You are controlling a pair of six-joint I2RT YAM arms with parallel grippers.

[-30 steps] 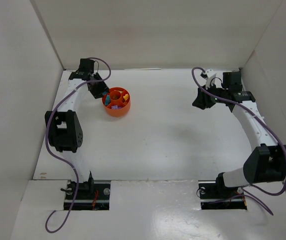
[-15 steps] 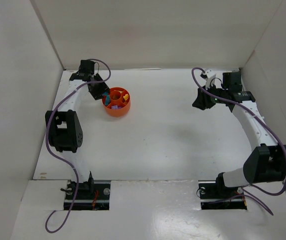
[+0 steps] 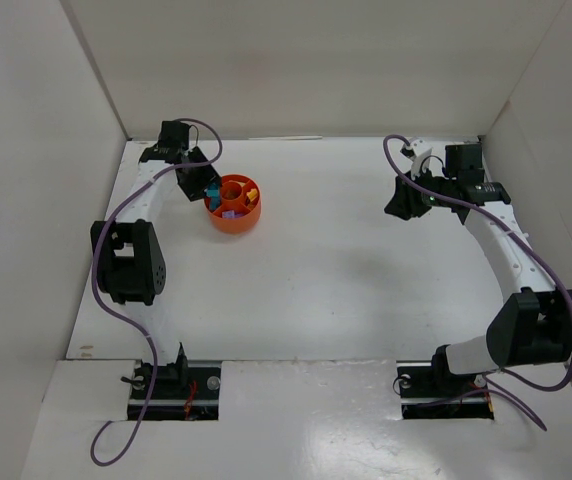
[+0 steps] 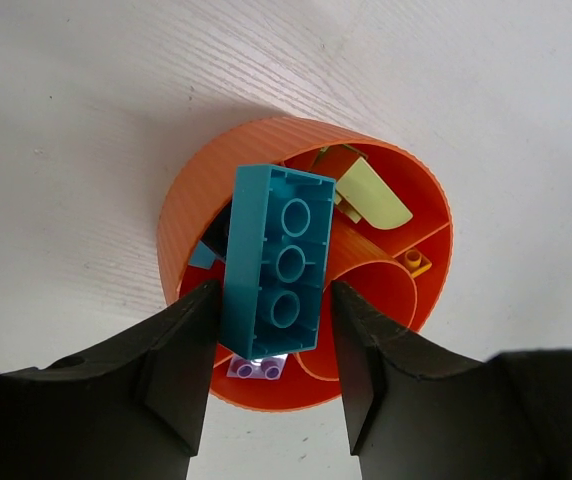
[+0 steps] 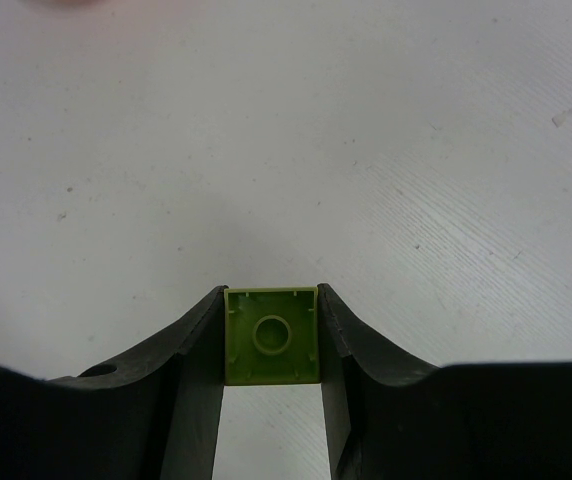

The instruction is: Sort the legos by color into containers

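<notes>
The teal studded plastic brick (image 4: 274,262) hangs over the round orange-red plastic dish (image 4: 191,205), by the pocket holding another blue piece (image 4: 202,256), so it looks lined up for a colour-matched drop. It sits between the left gripper (image 4: 273,300) jaws, and I can't tell if it's pinched or loose. The right gripper (image 5: 271,310) clamps a lime green square brick (image 5: 271,335) well away over the white table (image 5: 266,120), probably waiting its turn.

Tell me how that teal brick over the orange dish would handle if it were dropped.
The teal brick looks like rigid moulded plastic, so it is probably stiff and light. Its smooth side walls might slip between the fingers of the left gripper. Being long and tilted above the dish, it could land askew rather than flat.
</notes>
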